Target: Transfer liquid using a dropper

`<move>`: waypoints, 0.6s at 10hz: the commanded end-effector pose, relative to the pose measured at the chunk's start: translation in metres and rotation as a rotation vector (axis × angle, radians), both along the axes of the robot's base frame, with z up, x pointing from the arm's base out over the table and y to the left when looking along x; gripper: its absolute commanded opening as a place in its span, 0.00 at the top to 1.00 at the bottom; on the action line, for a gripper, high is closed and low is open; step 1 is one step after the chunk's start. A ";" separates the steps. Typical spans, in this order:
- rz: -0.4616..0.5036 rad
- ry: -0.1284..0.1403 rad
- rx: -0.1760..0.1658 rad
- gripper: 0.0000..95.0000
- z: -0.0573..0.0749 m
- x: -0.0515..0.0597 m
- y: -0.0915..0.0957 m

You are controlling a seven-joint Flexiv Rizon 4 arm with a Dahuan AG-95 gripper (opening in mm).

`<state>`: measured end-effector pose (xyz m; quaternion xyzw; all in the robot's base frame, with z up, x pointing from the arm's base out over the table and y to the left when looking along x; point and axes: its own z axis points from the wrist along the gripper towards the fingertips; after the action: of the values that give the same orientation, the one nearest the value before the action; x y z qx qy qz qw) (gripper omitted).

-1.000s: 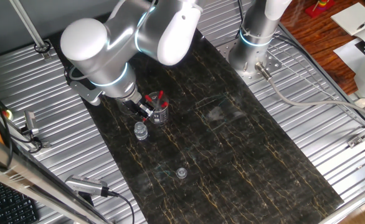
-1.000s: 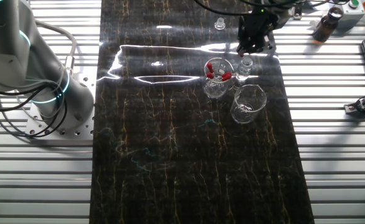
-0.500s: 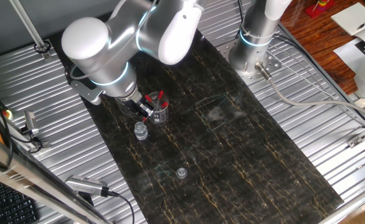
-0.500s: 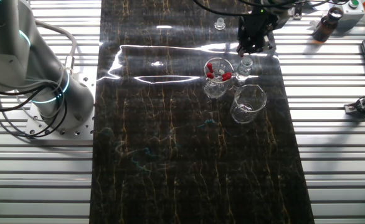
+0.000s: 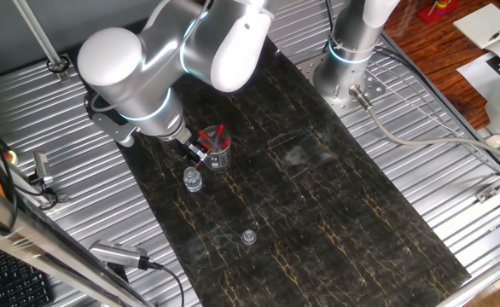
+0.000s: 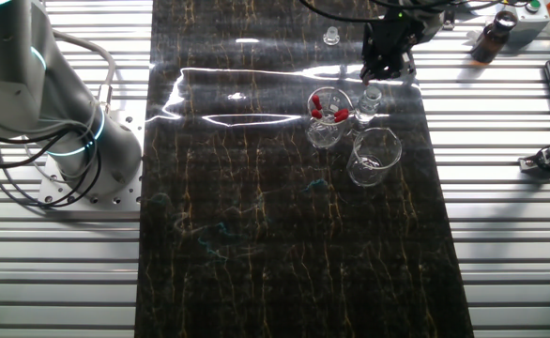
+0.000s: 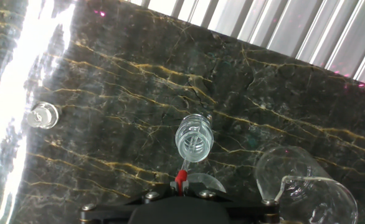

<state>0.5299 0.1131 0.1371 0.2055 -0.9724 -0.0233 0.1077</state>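
Mat (image 6: 256, 235) mostly bare in the lower frame; glassware clusters upper right. Gripper (image 7: 181, 184) clamped on dropper (image 7: 182, 176), tip inside open vial (image 7: 194, 138); beaker (image 7: 298, 180) at lower right.

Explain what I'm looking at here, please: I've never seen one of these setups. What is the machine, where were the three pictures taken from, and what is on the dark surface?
The machine is a pair of white robot arms bolted beside a dark marble-patterned mat. Two pictures come from fixed cameras on different sides of the table; the third comes from a camera on one arm's hand, looking down along its fingers.

The gripper holds a dropper, a thin clear pipette with a red bulb, pointing down into a small open vial. Beside the vial stands a beaker of spare droppers with red bulbs, and next to that an empty beaker. A small clear cap lies apart on the mat. Whether any liquid is in the dropper is too small to tell.
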 end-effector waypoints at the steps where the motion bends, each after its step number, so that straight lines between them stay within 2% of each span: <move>1: 0.014 -0.004 0.005 1.00 -0.001 0.001 0.000; 2: 0.015 -0.004 0.005 0.80 -0.001 0.001 0.000; 5: 0.019 -0.007 0.009 0.80 0.000 0.001 0.000; 6: 0.019 -0.007 0.008 0.60 0.000 0.001 0.000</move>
<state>0.5316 0.1132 0.1365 0.2149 -0.9707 -0.0254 0.1040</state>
